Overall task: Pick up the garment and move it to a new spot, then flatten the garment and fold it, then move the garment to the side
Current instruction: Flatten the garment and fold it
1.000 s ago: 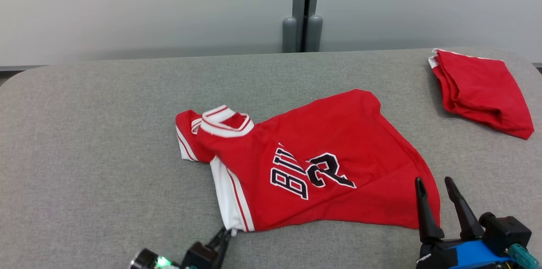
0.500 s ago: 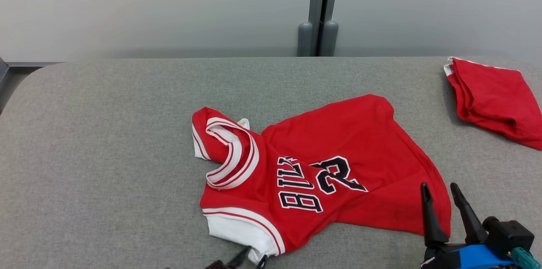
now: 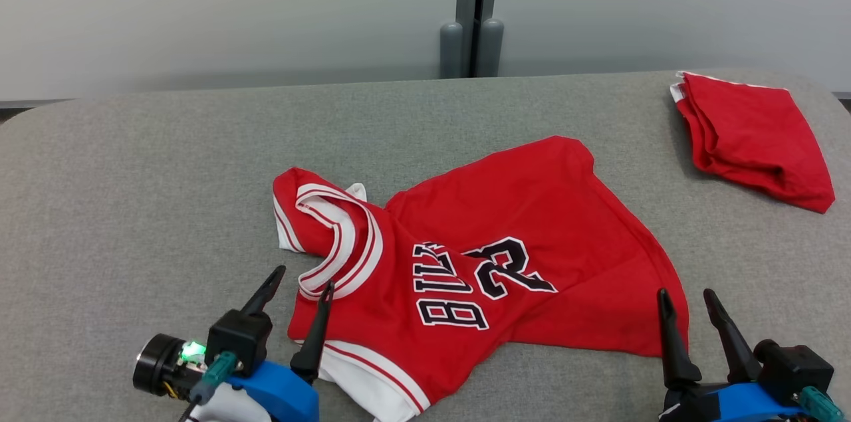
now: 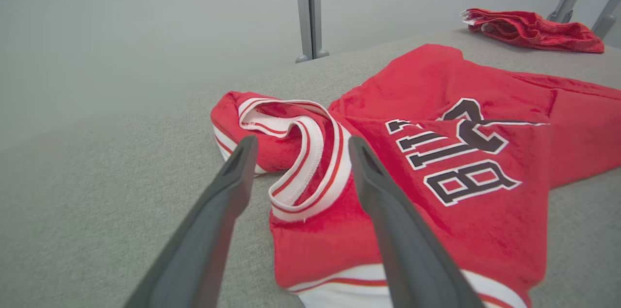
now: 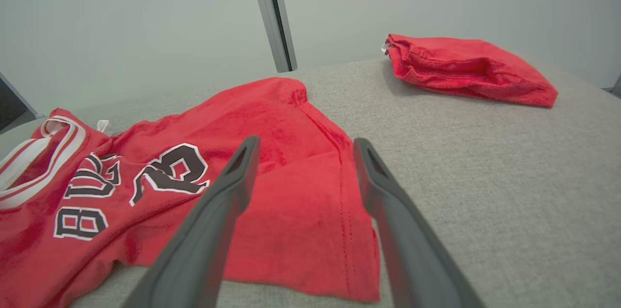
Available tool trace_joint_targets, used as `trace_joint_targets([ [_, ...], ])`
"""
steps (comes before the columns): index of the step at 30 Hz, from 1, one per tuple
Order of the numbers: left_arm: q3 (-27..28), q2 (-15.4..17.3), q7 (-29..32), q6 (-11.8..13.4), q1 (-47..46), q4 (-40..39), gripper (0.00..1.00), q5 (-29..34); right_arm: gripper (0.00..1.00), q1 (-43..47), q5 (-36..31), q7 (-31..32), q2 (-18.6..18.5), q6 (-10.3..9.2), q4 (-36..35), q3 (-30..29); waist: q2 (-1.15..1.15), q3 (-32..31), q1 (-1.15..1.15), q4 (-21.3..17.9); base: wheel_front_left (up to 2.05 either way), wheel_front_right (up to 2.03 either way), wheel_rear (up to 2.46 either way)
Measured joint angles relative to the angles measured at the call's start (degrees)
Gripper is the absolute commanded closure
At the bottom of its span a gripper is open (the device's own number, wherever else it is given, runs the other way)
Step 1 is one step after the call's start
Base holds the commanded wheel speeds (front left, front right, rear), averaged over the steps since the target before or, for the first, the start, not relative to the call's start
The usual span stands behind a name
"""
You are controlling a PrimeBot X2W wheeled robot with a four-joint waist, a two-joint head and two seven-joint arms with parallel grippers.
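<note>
Head view shows the left gripper [image 3: 304,277] spread at the collar [image 3: 339,242] of the jersey [image 3: 532,209], which lies rumpled on the table [image 3: 133,176]; the right gripper [image 3: 684,292] stands spread at its hem [image 3: 625,335]. A pinch on the bunched collar could catch both layers and drag folds along.

Red sleeveless jersey [image 3: 532,209], front up, sprawled slantwise about midway across grey fabric surface [image 3: 133,176]. Not flat: collar [image 3: 339,242] with white-and-red striped trim bunched and folded over at left end, small white tag [image 3: 358,191] poking out behind it. Black white-edged lettering [image 3: 479,282] creased, probably "BULLS 23". White striped armhole band [image 3: 379,385] at near edge. Hem end toward right, lying smoother.
</note>
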Motion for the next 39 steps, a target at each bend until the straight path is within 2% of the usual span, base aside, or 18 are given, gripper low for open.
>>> trace_joint_targets([
  [12, 0.5, -0.7, 0.1, -3.8, -8.5, 17.0, 0.00, -2.2, 0.00, -1.6, 0.1, 0.0, 0.0, 0.00, 0.9, 0.5, 0.01, 1.9, 0.00, -3.0, 0.00, 0.00, 0.00],
  [23, -1.1, -3.7, -0.9, -7.4, -11.2, 31.1, 0.00, -5.1, 0.00, -2.3, 0.2, 0.0, 0.0, 0.00, 1.7, 0.3, 0.01, 3.0, 0.00, -4.0, 0.00, 0.00, 0.00],
  [24, -0.9, -4.2, -1.0, -7.8, -11.8, 32.1, 0.20, -6.3, 0.00, -2.4, 0.2, 0.0, 0.0, 0.00, 1.8, 0.4, 0.01, 3.0, 0.00, -4.0, 0.00, 0.00, 0.00],
  [25, -1.3, -4.6, -2.0, -8.3, -12.9, 34.2, 1.00, -6.6, 0.00, -2.6, 0.2, 0.0, 0.0, 0.00, 1.8, 0.7, 0.01, 3.0, 0.00, -3.9, 0.00, 0.00, 0.00],
  [30, -1.9, -5.4, -6.4, -8.7, -14.5, 37.1, 1.00, -6.7, 0.00, -2.5, 0.3, 0.0, 0.0, 0.00, 1.9, 0.7, 0.01, 2.0, 0.00, -3.6, 0.00, 0.00, 0.00],
  [34, -2.1, -5.6, -9.1, -8.2, -14.5, 35.0, 1.00, -6.5, 0.00, -1.3, 0.3, 0.0, 0.0, 0.00, 1.7, -0.3, 0.01, 0.5, -0.01, -2.3, 0.00, 0.00, 0.00],
  [38, -3.1, -4.1, -8.8, -6.4, -10.7, 27.9, 1.00, -5.2, 0.00, 0.0, 0.5, 0.0, 0.0, 0.00, 1.7, -1.1, 0.01, -0.8, -0.01, -0.4, 0.00, 0.00, 0.00],
  [39, -3.5, -3.0, -7.1, -5.1, -8.1, 22.5, 1.00, -4.9, 0.00, 0.3, 0.7, 0.0, 0.0, 0.00, 1.7, -1.4, 0.01, -1.2, -0.01, 0.7, 0.00, 0.00, 0.00],
])
